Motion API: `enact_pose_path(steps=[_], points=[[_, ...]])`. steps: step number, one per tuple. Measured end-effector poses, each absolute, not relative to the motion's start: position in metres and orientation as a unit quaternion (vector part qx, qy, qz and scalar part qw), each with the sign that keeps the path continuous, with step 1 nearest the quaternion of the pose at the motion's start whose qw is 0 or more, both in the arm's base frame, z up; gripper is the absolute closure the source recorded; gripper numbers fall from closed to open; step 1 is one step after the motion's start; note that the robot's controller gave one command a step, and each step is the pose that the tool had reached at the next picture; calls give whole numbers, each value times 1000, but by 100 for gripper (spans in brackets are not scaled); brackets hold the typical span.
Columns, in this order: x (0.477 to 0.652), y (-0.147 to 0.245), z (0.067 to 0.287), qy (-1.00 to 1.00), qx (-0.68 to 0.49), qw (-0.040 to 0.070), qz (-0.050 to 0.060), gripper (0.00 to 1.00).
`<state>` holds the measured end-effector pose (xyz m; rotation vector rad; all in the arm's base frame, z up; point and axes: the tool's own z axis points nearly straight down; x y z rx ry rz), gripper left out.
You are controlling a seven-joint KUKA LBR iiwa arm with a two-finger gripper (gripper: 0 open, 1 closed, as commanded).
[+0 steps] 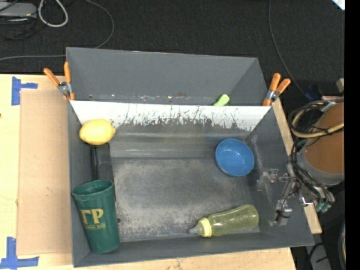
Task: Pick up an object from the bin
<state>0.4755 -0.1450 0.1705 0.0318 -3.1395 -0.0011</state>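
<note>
My gripper (pixel 279 204) hangs at the right side of the bin (pixel 169 190), over the sloping right wall and holding nothing that I can see; whether it stands wide or narrow I cannot tell from this angle. Nearest to me is the bottle (pixel 228 220), lying on its side along the near wall with its yellow teat pointing left and its base just left of me; a little farther off, towards the far wall, sits the blue bowl (pixel 234 157), open side up. I judge the bottle the likeliest pick, though nothing is settled yet. To take it well I would come in over its body, not the teat, with my jaws set across its width – a round thing on its side will roll if I press it unevenly, so a square, centred close matters. The near wall is close behind it, and that leaves little room on that side; the open grey floor to the left of the bowl and beyond the bottle is where I have space to move. The bowl would need a grip on its rim, and it is near the right wall too. The lemon (pixel 97 131) at the far left and the green cup (pixel 99 216) in the near left corner are well apart from me – each hard against a wall.
</note>
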Motion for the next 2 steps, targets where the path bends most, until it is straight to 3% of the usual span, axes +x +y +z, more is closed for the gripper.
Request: enact_pose_path(steps=[1, 2], points=[[476, -145, 170, -1000, 10, 1, 0, 0], [481, -140, 157, -1000, 21, -1, 1, 0]])
